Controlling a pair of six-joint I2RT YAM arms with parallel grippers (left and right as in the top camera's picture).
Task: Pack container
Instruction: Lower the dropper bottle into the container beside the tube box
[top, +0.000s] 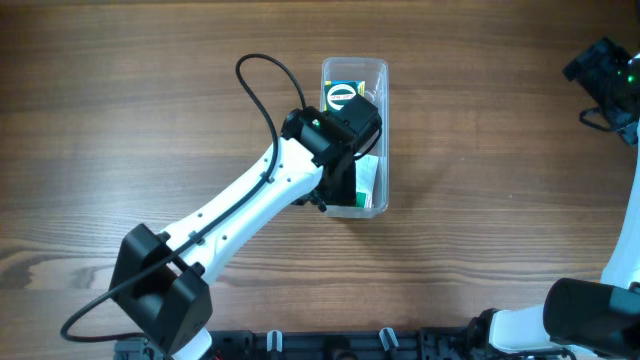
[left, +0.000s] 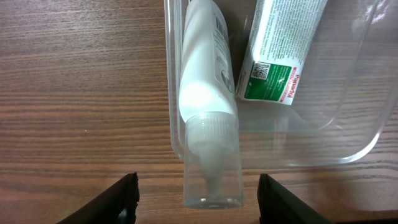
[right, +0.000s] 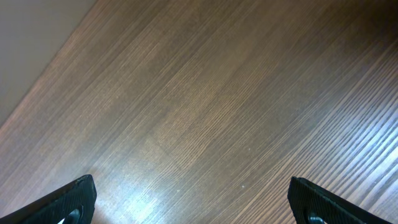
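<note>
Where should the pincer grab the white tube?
Probably by its clear cap. The tube lies with that end poking out past the container wall, free on both sides, while the box crowds its body. Come from above, one finger on each side; the open left pincer straddles it.

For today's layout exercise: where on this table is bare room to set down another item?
Bare wood: between the container and the right arm, and left of the container beyond the left arm. Crowded: inside the container, around white tube and green-white box.
</note>
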